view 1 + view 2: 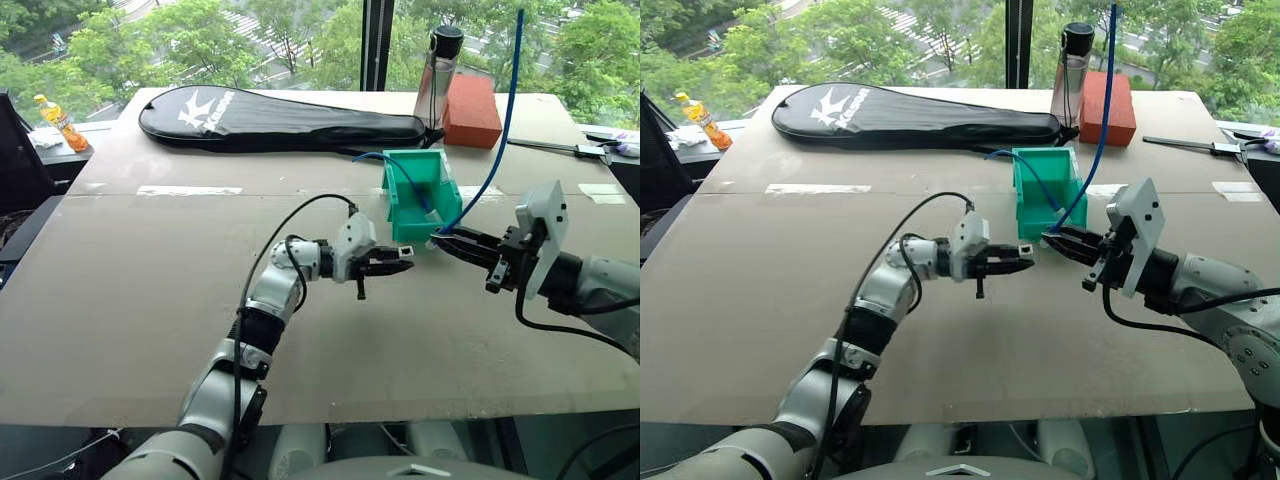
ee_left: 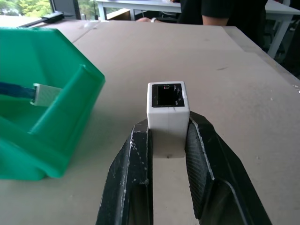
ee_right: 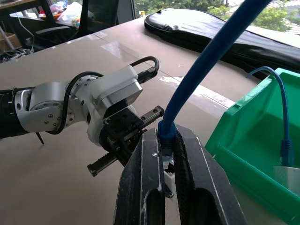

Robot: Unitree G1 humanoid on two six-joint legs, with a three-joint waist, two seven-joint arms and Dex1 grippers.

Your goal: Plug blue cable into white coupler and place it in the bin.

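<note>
The white coupler (image 2: pixel 168 110) sits between my left gripper's black fingers (image 2: pixel 136 173), dark socket facing outward; that gripper (image 1: pixel 400 262) is shut on it, just in front of the teal bin (image 1: pixel 440 200). My right gripper (image 1: pixel 438 241) faces it from the right, a short gap away, shut on the blue cable (image 3: pixel 211 56) close to its end. The cable (image 1: pixel 505 110) rises steeply from the fingers and leaves the picture. Its plug is mostly hidden between the fingers. A second blue cable (image 3: pixel 283 117) lies in the bin with another white coupler on its end.
A black racket bag (image 1: pixel 280 120) lies across the far table. A red-brown block (image 1: pixel 470 110) and a dark-capped bottle (image 1: pixel 438 70) stand behind the bin. A tool (image 1: pixel 590 150) lies far right, an orange drink bottle (image 1: pixel 60 122) far left. A person (image 2: pixel 225 11) sits beyond.
</note>
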